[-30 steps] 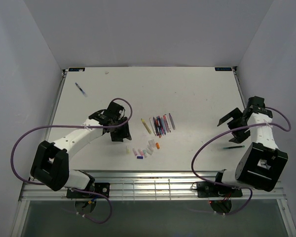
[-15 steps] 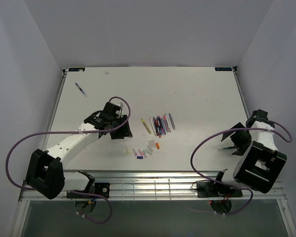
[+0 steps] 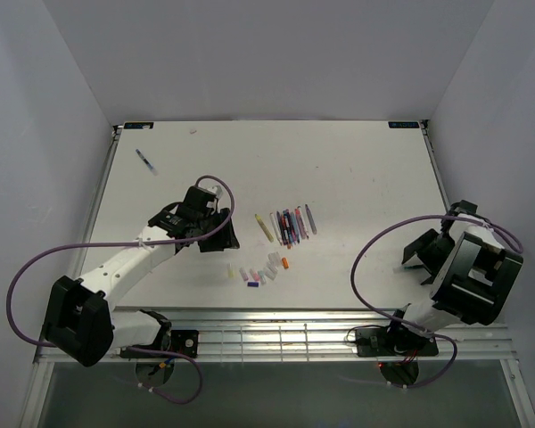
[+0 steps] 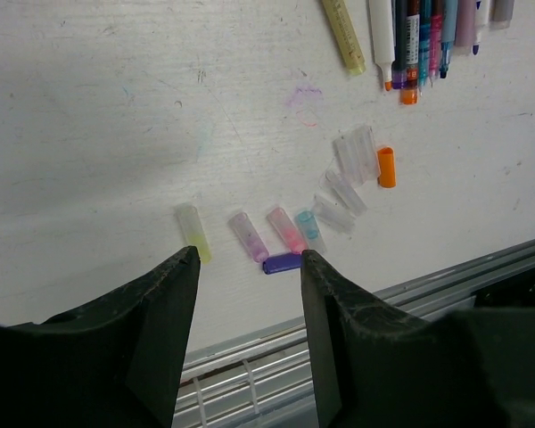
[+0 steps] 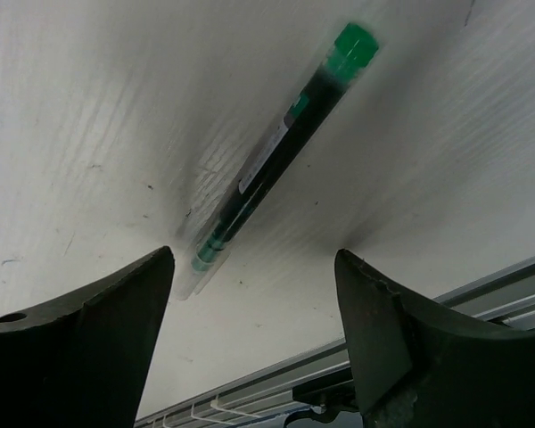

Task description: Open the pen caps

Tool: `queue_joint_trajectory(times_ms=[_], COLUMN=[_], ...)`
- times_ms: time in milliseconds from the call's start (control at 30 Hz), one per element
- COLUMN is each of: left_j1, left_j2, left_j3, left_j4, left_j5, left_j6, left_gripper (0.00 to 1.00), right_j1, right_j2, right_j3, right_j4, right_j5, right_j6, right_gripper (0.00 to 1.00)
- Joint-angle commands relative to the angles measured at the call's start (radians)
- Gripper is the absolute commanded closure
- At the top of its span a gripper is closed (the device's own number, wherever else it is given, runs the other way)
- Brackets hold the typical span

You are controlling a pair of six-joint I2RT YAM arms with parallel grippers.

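Starting at the left, a lone dark pen [image 3: 145, 161] lies at about 10 o'clock on the white table [image 3: 357, 169], well apart from everything else.

My left gripper [image 4: 248, 259] hangs above the table with its blunt, matte black fingers moderately spread and nothing between them. Beyond its tips lie the loose pen caps [image 4: 287, 230]. They are short, translucent plastic tubes in yellow, lilac, pink and clear, plus a solid orange cap [image 4: 386, 167] at 2 o'clock of the group. A small violet cap [image 4: 282, 262] sits nearest my fingers. At 12 o'clock of the caps lies the row of pens [image 3: 285, 225], thin, smooth sticks packed side by side. I judge most of these are already uncapped.

My right gripper [image 5: 254, 259] is at roughly 4 o'clock on the table, spread wide and holding nothing. Just beyond its fingers is a green pen [image 5: 276, 152], running diagonally from 7 to 1 o'clock in the wrist view. It has a glossy clear barrel, a dark core and a ridged green end. A clear sleeve at its lower end looks like a cap that is still on, though I can't be sure.

So I judge this pen is the one in hand. Next I would lower, turn the fingers across the barrel and pinch mid-length. Being slick and round, it may roll.
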Motion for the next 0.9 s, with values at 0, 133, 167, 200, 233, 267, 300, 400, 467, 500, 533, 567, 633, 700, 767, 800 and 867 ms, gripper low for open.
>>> queue_joint_trajectory(times_ms=[0, 133, 167, 200, 233, 267, 300, 400, 467, 500, 533, 567, 633, 700, 767, 800, 867], left_j1=[-0.004, -0.004, -0.004, -0.006, -0.004, -0.004, -0.004, -0.004, -0.004, -0.004, -0.004, -0.004, -0.004, -0.004, -0.004, -0.004, -0.004], left_j2=[-0.037, -0.037, -0.037, -0.037, -0.039, -0.037, -0.037, -0.036, -0.036, -0.036, -0.033, -0.028, -0.016, -0.002, -0.008, -0.016, -0.019], left_j3=[0.013, 0.007, 0.006, 0.006, 0.002, -0.001, -0.002, -0.004, -0.001, 0.004, 0.009, 0.013, 0.035, 0.067, 0.085, 0.093, 0.122], left_j4=[0.018, 0.018, 0.016, 0.012, 0.012, 0.01, 0.004, -0.014, -0.026, -0.036, -0.04, -0.043, -0.066, -0.082, -0.076, -0.056, -0.028], left_j5=[-0.001, -0.012, -0.014, -0.015, -0.017, -0.02, -0.03, -0.05, -0.067, -0.072, -0.073, -0.073, -0.066, -0.026, 0.006, 0.05, 0.106], left_j6=[0.016, 0.01, 0.007, 0.006, 0.003, 0.004, 0.004, 0.006, 0.007, 0.009, 0.01, 0.012, 0.015, 0.016, 0.016, 0.016, 0.019], left_gripper=[0.4, 0.4, 0.4, 0.4, 0.4, 0.4, 0.4, 0.4, 0.4, 0.4, 0.4, 0.4, 0.41, 0.42, 0.43, 0.43, 0.43], right_j1=[-0.005, -0.005, -0.004, -0.004, -0.002, -0.002, 0.001, 0.01, 0.023, 0.027, 0.045, 0.055, 0.082, 0.116, 0.2, 0.235, 0.341], right_j2=[0.041, 0.095, 0.105, 0.122, 0.13, 0.138, 0.154, 0.179, 0.191, 0.2, 0.204, 0.205, 0.188, 0.123, 0.078, 0.05, 0.027], right_j3=[0.051, 0.068, 0.069, 0.072, 0.077, 0.075, 0.072, 0.066, 0.063, 0.065, 0.066, 0.083, 0.107, 0.152, 0.193, 0.241, 0.281], right_j4=[0.007, 0.013, 0.015, 0.015, 0.011, 0.011, 0.01, 0.016, 0.028, 0.031, 0.037, 0.041, 0.041, 0.053, 0.054, 0.051, 0.056], right_j5=[0.084, 0.113, 0.115, 0.117, 0.129, 0.132, 0.135, 0.138, 0.129, 0.124, 0.106, 0.092, 0.002, -0.079, -0.159, -0.184, -0.253], right_j6=[-0.001, -0.022, -0.028, -0.039, -0.04, -0.045, -0.054, -0.073, -0.092, -0.102, -0.111, -0.128, -0.139, -0.143, -0.134, -0.122, -0.1], right_gripper=[0.23, 0.36, 0.37, 0.39, 0.39, 0.39, 0.42, 0.61, 0.71, 0.8, 0.84, 0.87, 0.92, 0.92, 0.92, 0.92, 0.92])
